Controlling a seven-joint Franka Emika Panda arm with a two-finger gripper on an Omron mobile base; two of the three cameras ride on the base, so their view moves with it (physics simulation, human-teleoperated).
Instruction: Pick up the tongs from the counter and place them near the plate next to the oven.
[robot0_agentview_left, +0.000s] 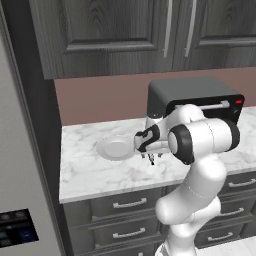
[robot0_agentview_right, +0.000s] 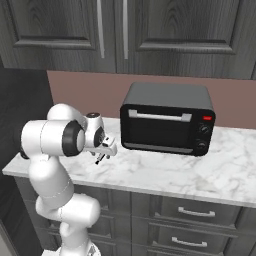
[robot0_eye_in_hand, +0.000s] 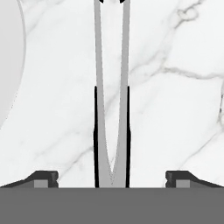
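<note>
The tongs (robot0_eye_in_hand: 112, 109) lie on the white marble top (robot0_agentview_left: 90, 172), a slim silver V with dark sides running away from the hand. My gripper (robot0_eye_in_hand: 112, 178) is open just above them, its fingertips (robot0_eye_in_hand: 43, 178) wide on either side and clear of the tongs. From the left base view, the gripper (robot0_agentview_left: 151, 156) hangs right beside the pale round plate (robot0_agentview_left: 116, 148), with the tongs' dark end (robot0_agentview_left: 152, 160) under it. The dark grey toaster oven (robot0_agentview_left: 195, 100) stands just behind and to the right. From the right, the gripper (robot0_agentview_right: 103, 152) is left of the oven (robot0_agentview_right: 167, 120). The plate's rim (robot0_eye_in_hand: 11, 65) shows at the hand view's left edge.
Dark wood cabinets (robot0_agentview_left: 125, 30) hang over the marble top, and dark drawers (robot0_agentview_left: 127, 205) with silver handles sit under its front edge. A tall grey appliance side (robot0_agentview_left: 20, 175) bounds the top on the left. Bare marble (robot0_agentview_right: 220, 175) stretches in front of the oven.
</note>
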